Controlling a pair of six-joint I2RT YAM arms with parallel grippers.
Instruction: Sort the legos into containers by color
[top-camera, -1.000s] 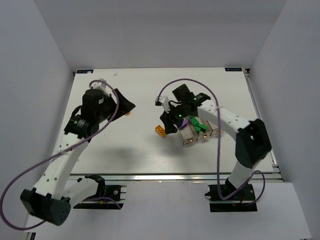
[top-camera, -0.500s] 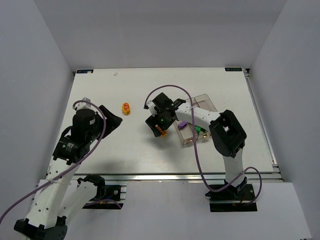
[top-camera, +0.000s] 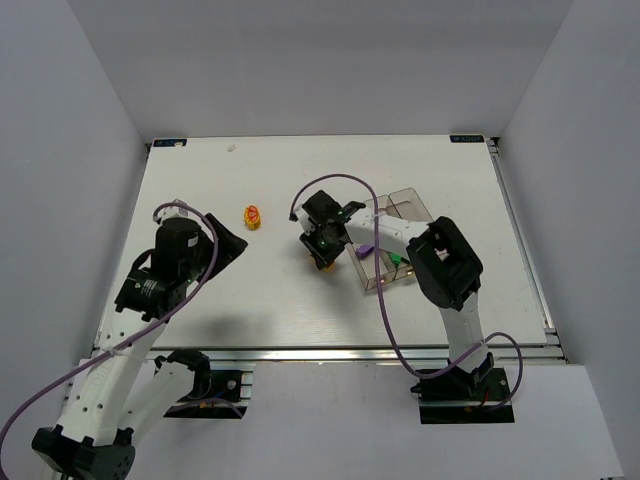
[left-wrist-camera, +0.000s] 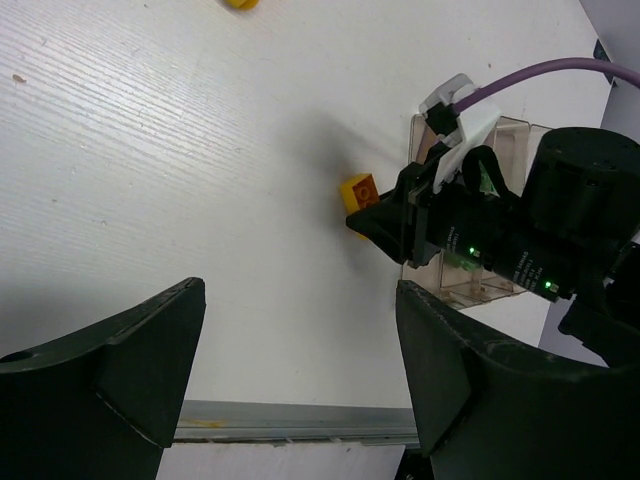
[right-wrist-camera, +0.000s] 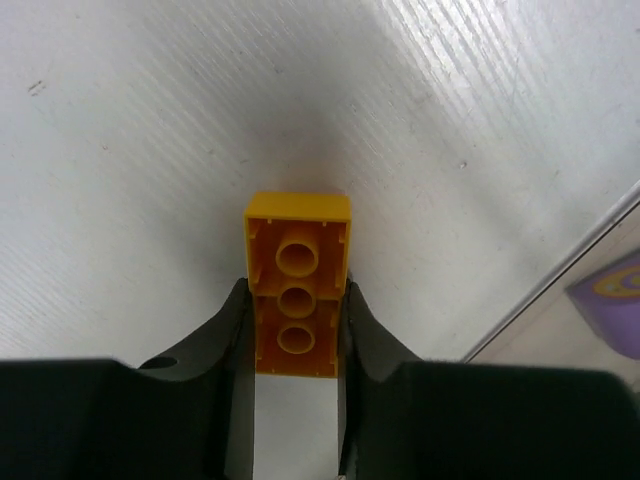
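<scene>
**Top external view.** The white surface (top-camera: 250, 300) carries a set of clear plastic rectangular bins (top-camera: 410, 205) on its right half. The right arm folds back toward the middle, and the right pincer (top-camera: 322, 250) is low at the surface, just beside the bins on the side facing the left arm. A small orange-yellow plastic brick (top-camera: 322, 264) shows at its tip. Inside the bins are a purple plastic brick (top-camera: 366, 251), on the side nearest that pincer, and a green plastic brick (top-camera: 397, 260) further over. The dividing walls are too faint to say which compartment holds each. A small yellow piece with a red mark (top-camera: 252, 216) lies alone on the surface, apart from both arms. The left pincer (top-camera: 228, 247) hangs over the left half and holds nothing.

**Left wrist view.** The left pincer (left-wrist-camera: 300, 370) is spread wide and empty between its dark fingers (left-wrist-camera: 150, 370). Beyond it, the orange-yellow plastic brick (left-wrist-camera: 360, 190) sits at the black tip of the right pincer (left-wrist-camera: 395, 222), with the bins (left-wrist-camera: 470, 290) directly behind.

**Right wrist view.** The right pincer (right-wrist-camera: 296, 295) is clamped on the orange-yellow plastic brick (right-wrist-camera: 297, 270). One black finger (right-wrist-camera: 235, 330) presses each long side. The brick's hollow underside, with three round tubes, faces the camera. Its far end projects past the fingertips over the surface (right-wrist-camera: 150, 150). At the right edge, the purple plastic brick (right-wrist-camera: 610, 310) shows through a clear bin wall (right-wrist-camera: 545, 305).
</scene>
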